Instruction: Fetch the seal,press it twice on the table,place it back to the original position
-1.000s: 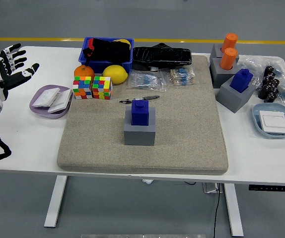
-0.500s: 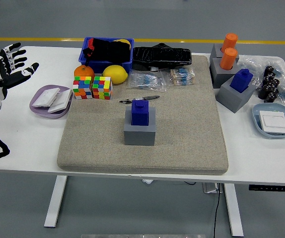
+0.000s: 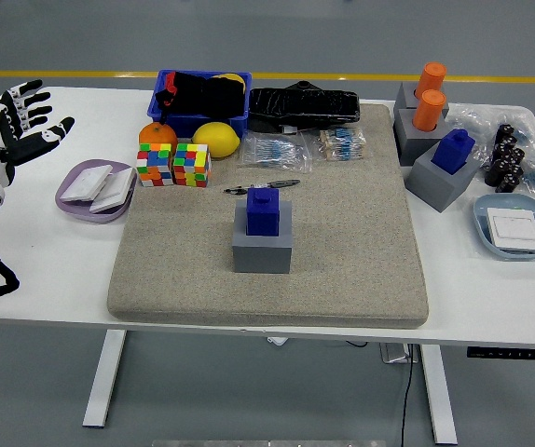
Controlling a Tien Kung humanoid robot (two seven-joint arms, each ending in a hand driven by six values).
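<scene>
In the centre of the frame you have the blue seal, a blocky stamp with a small knob on top, standing upright in its grey holder on a sandy-coloured mat that covers the middle of the white table. A second blue stamp sits in another grey holder at the right of the frame, beside two orange ones. Your left hand hovers at the far left edge, well apart from the seal, its white-and-black fingers spread wide and holding nothing. The right hand is not in view. With the seal seated in its holder and the hand empty, the scene fits either of two stages: the seal waiting to be fetched, or the seal set back after its two presses. The pictures do not settle which, so no particular move can be called for. No stamp marks can be made out on the mat or table.
</scene>
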